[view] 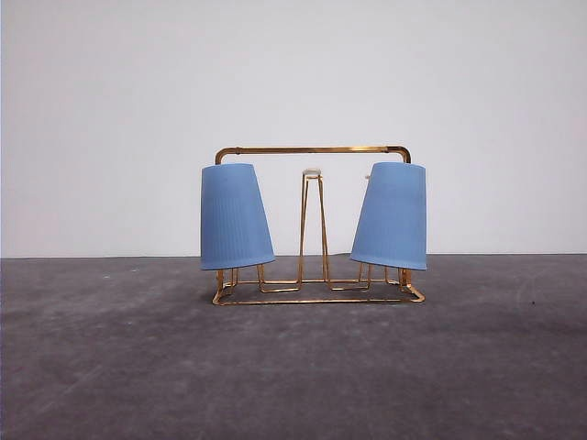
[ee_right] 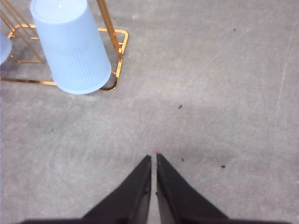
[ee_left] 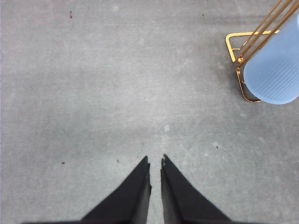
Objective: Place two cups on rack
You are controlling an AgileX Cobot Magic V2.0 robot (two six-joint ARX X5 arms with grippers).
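Two light blue cups hung upside down on the gold wire rack [view: 313, 291] at the centre of the front frame, on the grey tabletop [view: 293, 367] before a white wall [view: 293, 73]. The left cup [view: 235, 216] and the right cup [view: 392, 215] each sat tilted over an outer prong, rims flaring outward just above the rack's base. A bare white-tipped prong [view: 313, 174] stood between them under the arched top bar.

In the left wrist frame, the left hand [ee_left: 156, 161] hovered over bare tabletop with its black fingers nearly together, a thin gap between the tips, holding nothing; the rack's corner and one cup sat at upper right. In the right wrist frame, the right hand [ee_right: 153, 157] was likewise all but closed and unladen, well apart from the other cup and the rack's corner at upper left.
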